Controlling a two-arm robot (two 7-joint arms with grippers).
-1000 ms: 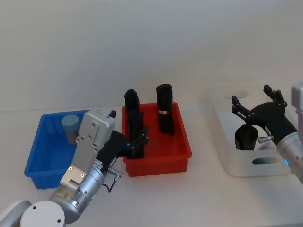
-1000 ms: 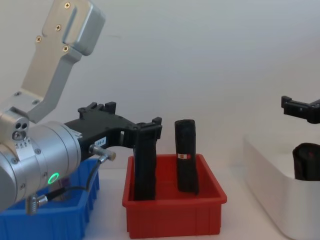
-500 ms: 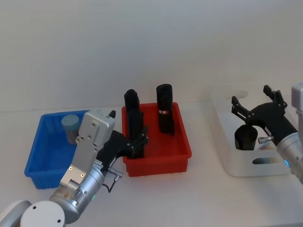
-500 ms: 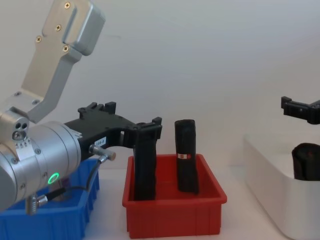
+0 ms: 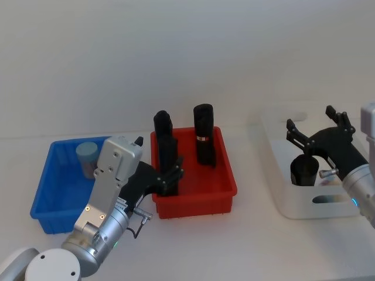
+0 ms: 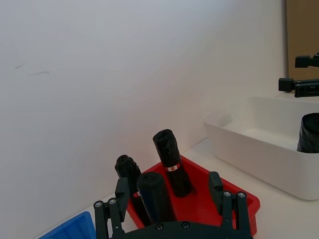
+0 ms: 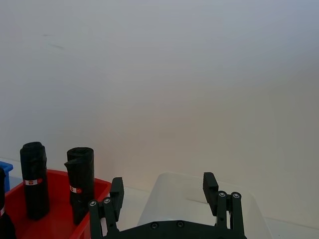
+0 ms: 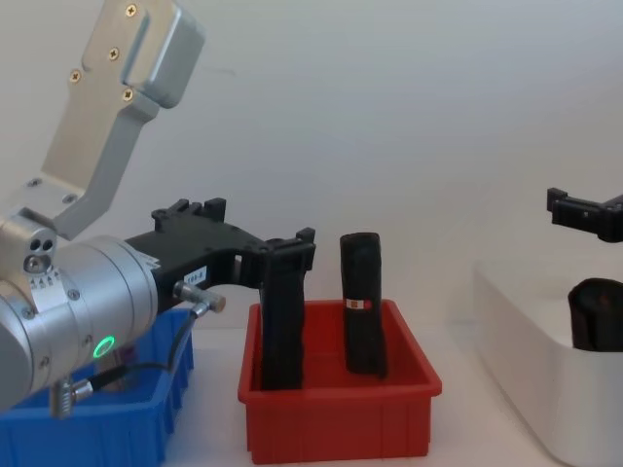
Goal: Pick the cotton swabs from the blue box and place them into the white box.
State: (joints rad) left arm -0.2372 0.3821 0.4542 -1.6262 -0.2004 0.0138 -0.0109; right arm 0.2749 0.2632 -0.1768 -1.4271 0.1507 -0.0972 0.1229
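1. Head view, lower left: the left gripper (image 5: 170,175) hangs spread wide and empty at the red bin's (image 5: 196,199) near-left edge.
2. Right, the right gripper (image 5: 319,132) gapes empty over the white box (image 5: 281,202).
3. Farther left, the cotton swabs (image 5: 88,159) jar stands in the blue box (image 5: 44,196); probably light, rigid and slick, so grip its sides below the lid.

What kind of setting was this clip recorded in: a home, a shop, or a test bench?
Most likely a lab test bench: a bare white table against a blank white wall, with only three sorting bins set in a row, the blue box, a red bin of black rolls and the white box.
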